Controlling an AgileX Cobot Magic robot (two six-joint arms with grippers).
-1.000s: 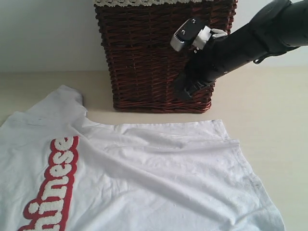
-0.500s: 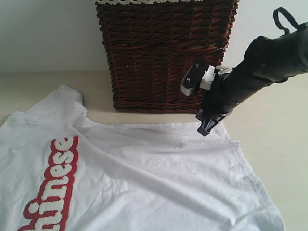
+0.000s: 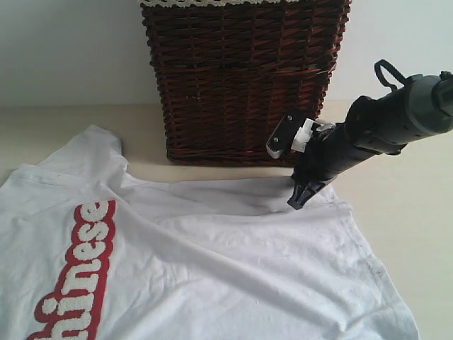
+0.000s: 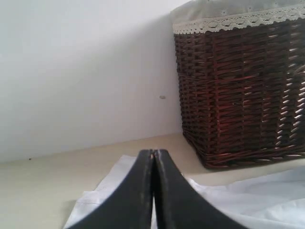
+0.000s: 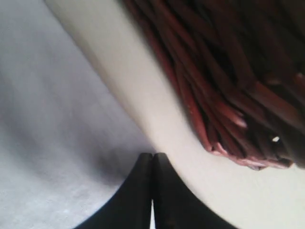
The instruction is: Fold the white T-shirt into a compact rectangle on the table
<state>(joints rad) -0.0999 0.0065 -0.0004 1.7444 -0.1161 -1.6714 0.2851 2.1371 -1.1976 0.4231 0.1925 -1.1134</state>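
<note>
White cotton covers the near half of the table (image 3: 417,177): the white T-shirt (image 3: 233,262) lies spread flat, red-edged lettering on the left, its far hem just in front of the wicker basket (image 3: 241,78). Within the last second your right gripper (image 3: 297,199) has dropped from the basket's face to the shirt's far right corner, and its tip now sits at the hem, touching or nearly so. Its jaws are pressed together with no cloth seen between them, so this looks like an arrival, not a grasp; you would likely need to part them before taking the corner. The shirt itself has not shifted and no fold is made yet. Your left gripper (image 4: 153,191), fingers also together and empty, is held level well above the table
</note>
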